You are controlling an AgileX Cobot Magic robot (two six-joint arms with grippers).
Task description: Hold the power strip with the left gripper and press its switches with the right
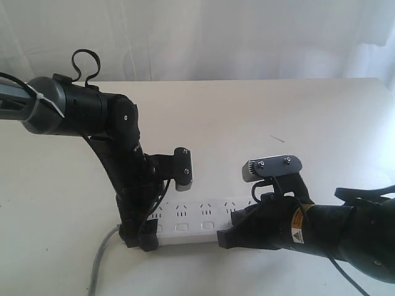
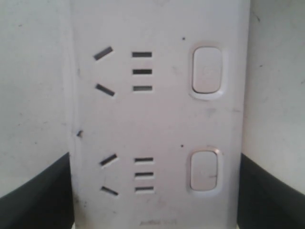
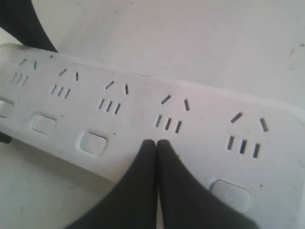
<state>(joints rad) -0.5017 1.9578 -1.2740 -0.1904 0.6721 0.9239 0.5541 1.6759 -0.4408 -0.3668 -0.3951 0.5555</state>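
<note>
From the exterior view we see the strip (image 1: 197, 217) lying flat by the near edge of the worktop (image 1: 259, 117), its grey cord (image 1: 100, 256) trailing off its left end; the wrist views show the grips; the left fingers (image 2: 35, 198) clamp its two long sides; the right fingers (image 3: 136, 186) are pressed together, tips down on its button row.

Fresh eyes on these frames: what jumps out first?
The white power strip lies across the near part of the table, with its grey cord trailing off the left end. The left hand straddles that cord end, a finger on each long edge. The right hand, fingertips closed together, rests on the button row, covering the fourth spot from the cord end.
</note>
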